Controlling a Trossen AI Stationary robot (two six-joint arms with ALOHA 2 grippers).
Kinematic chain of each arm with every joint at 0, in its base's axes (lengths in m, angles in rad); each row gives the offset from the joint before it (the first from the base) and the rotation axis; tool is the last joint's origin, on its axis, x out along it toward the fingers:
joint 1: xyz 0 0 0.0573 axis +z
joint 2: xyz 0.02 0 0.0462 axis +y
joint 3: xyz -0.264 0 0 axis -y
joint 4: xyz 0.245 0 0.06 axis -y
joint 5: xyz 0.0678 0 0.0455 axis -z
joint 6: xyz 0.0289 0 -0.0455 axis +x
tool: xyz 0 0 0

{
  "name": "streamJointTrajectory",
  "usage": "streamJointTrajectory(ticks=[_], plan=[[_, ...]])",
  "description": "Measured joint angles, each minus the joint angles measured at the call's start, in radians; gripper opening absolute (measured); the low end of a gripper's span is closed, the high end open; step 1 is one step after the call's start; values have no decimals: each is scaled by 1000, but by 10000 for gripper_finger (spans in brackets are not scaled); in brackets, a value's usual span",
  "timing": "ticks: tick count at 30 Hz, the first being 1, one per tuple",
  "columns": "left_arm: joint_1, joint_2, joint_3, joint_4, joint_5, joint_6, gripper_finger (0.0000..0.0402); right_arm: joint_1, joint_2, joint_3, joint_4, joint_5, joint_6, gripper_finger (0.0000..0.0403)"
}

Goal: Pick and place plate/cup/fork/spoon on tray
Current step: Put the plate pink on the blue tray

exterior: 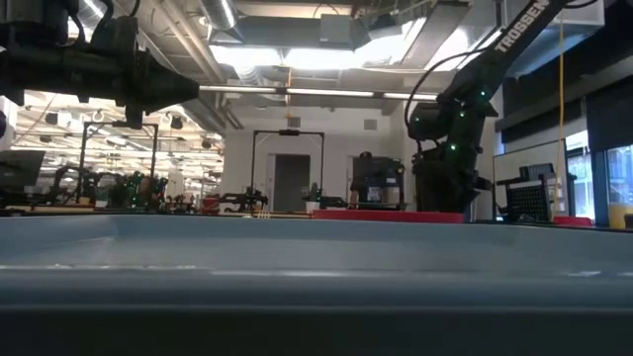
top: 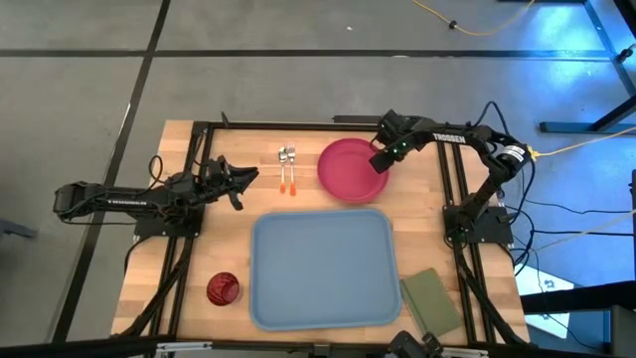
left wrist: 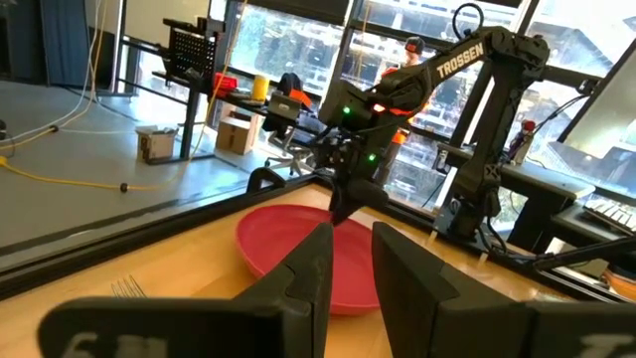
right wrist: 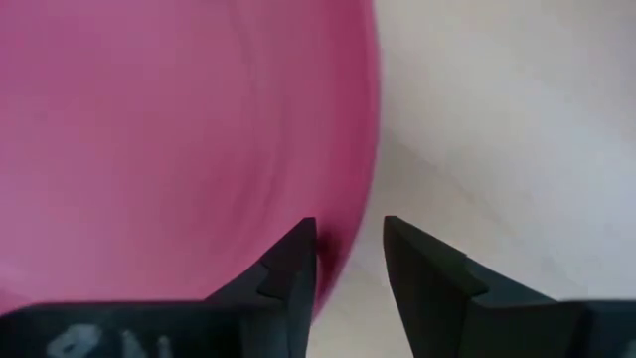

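The pink-red plate (top: 348, 171) lies on the table at the far middle, beyond the light blue tray (top: 323, 268). My right gripper (top: 382, 161) stands over the plate's right rim, pointing down, part open. My left gripper (top: 248, 177) hovers left of the plate, part open and empty. The fork and spoon (top: 287, 169) lie side by side on the table between my left gripper and the plate. The fork's tines show in the left wrist view (left wrist: 127, 288). The dark red cup (top: 223, 288) stands on the table left of the tray. My right gripper (right wrist: 350, 249) has the plate's right rim (right wrist: 343, 214) between its two fingers, one over the plate's inside and one outside it. The fingers come from above, pointing down. In the low view the plate (exterior: 376, 215) shows level and low at the table.
An olive-green pad (top: 432, 298) lies at the tray's near right corner. Black frame rails (top: 199, 199) run along the table's left, right and far sides. The tray's near wall (exterior: 316, 277) fills the lower half of the low view.
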Motion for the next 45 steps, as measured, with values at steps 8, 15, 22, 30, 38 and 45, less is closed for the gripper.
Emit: streamJointTrajectory(ticks=[8,15,22,30,38,45], plan=[[0,0,0,0,1,0,66,8,0,-33,34,-47,68,124],[0,0,0,0,1,0,66,18,-1,-45,64,-48,26,74],[0,0,0,-3,1,0,66,19,-3,-5,112,-62,-17,8],[0,0,0,-11,1,2,66,28,-59,156,103,-44,-42,7],[-1,0,0,-50,1,1,66,180,-108,295,43,-300,-34,7],[-1,0,-1,-56,1,1,66,481,-107,276,26,-202,-7,7]])
